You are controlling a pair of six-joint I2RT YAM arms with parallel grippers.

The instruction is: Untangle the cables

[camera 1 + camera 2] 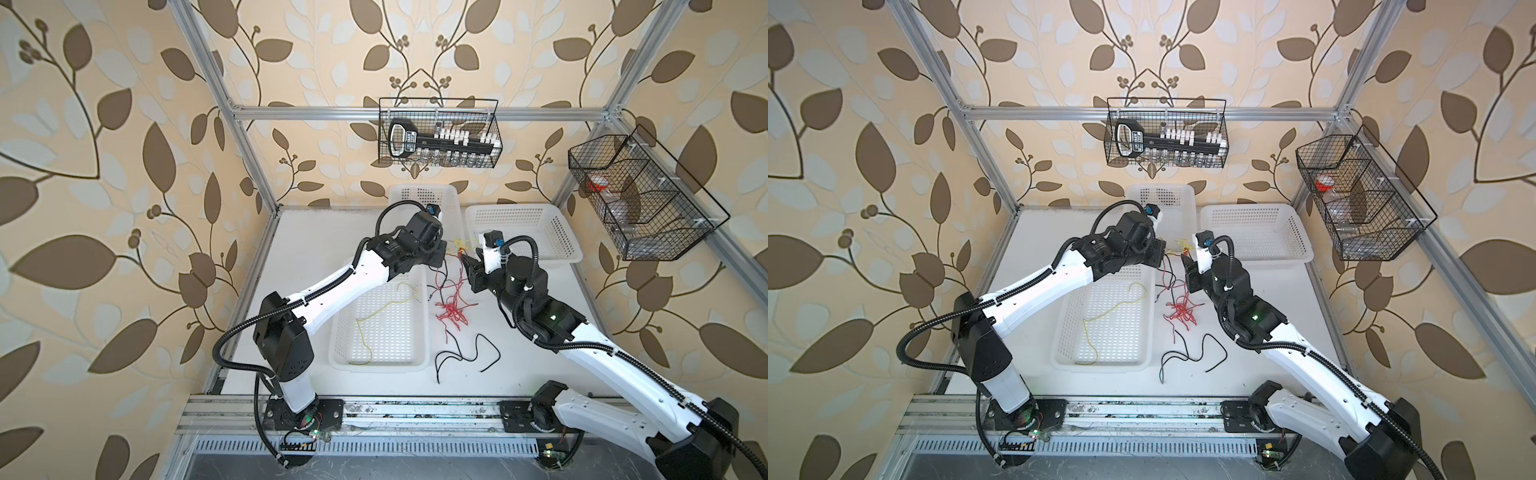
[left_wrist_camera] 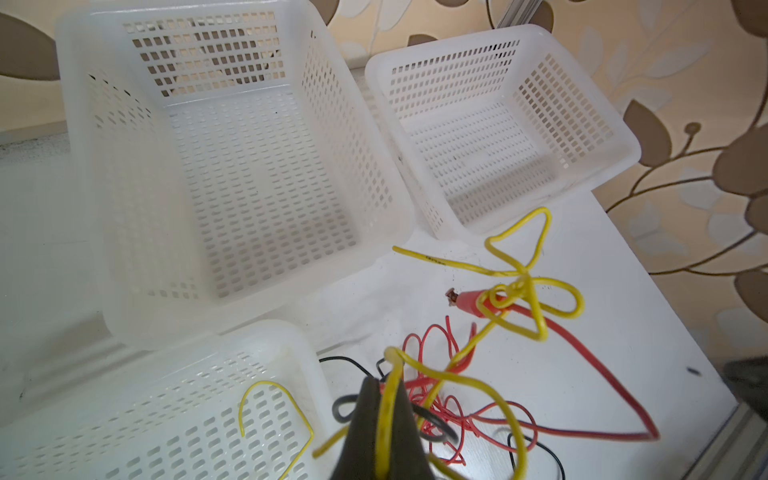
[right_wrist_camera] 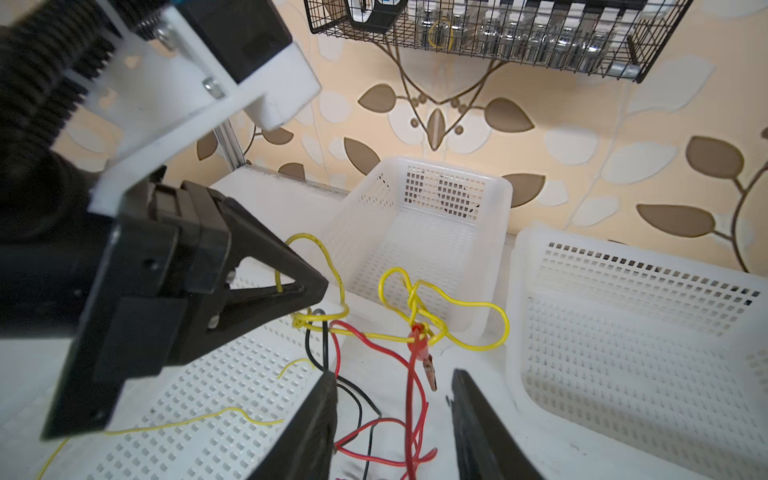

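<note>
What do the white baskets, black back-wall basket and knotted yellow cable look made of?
White baskets: moulded plastic, matte, translucent, slotted walls. Black back-wall basket: wire grid, probably coated metal. Yellow cable: likely plastic-sheathed wire; holds stiff loops.

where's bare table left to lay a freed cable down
Bare table lies far left, between the back wall and the left arm. The far middle basket and far right basket hold nothing. Crowded: the middle, where red cables and a black cable sprawl by the left pincer, shut on a yellow cable, and the open right pincer.
</note>
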